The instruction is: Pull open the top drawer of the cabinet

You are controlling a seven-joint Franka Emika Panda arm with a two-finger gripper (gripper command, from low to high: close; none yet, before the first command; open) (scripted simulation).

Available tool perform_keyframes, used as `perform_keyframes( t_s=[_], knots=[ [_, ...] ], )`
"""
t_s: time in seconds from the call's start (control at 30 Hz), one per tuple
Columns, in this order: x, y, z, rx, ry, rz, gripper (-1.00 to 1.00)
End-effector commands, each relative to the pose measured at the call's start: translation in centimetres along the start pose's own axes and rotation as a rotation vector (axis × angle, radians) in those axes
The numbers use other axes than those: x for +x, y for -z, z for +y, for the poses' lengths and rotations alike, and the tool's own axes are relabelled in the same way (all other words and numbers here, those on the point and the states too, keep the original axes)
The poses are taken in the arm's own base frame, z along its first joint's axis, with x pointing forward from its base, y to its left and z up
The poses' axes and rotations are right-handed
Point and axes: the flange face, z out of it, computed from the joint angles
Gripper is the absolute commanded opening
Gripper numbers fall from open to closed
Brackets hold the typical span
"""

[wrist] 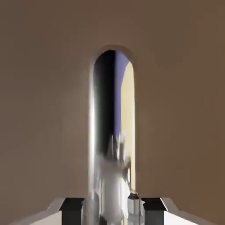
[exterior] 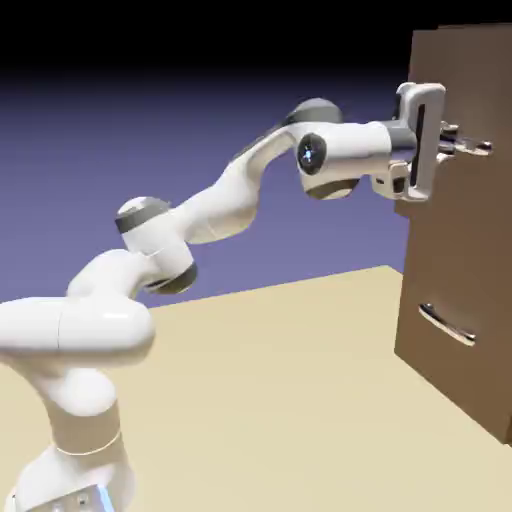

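The tall brown cabinet point(exterior: 470, 260) stands at the right of the exterior view. Its top drawer point(exterior: 485, 90) has a flat front that stands out a little from the cabinet's face. My gripper point(exterior: 452, 140) reaches level to that drawer's silver bar handle point(exterior: 474, 146) and is shut on it. In the hand view the shiny handle point(wrist: 112, 132) runs up the middle, between the two grey fingertips point(wrist: 72, 207). The drawer's brown front point(wrist: 44, 88) fills the rest of that view.
The lower drawer carries a similar silver handle point(exterior: 447, 324) well below my hand. The tan table point(exterior: 280, 400) stretches between the arm's base and the cabinet's foot.
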Motion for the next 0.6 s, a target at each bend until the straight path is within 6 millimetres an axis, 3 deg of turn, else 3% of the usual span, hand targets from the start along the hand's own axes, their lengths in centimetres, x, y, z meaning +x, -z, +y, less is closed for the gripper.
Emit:
perform_keyframes(
  t_s=[0.0, 0.47, 0.5, 0.53, 0.57],
  knots=[
    [0.0, 1.1, 0.0, -0.001, 0.0, 0.002, -1.0],
    [0.0, 18.6, 0.0, -0.001, 0.0, 0.002, -1.0],
    [0.0, 18.6, 0.0, -0.001, 0.0, 0.002, 1.0],
    [0.0, 18.6, 0.0, -0.001, 0.0, 0.002, 1.0],
    [-0.2, 20.0, 0.0, 0.0, 0.002, 0.002, 1.0]
  ],
)
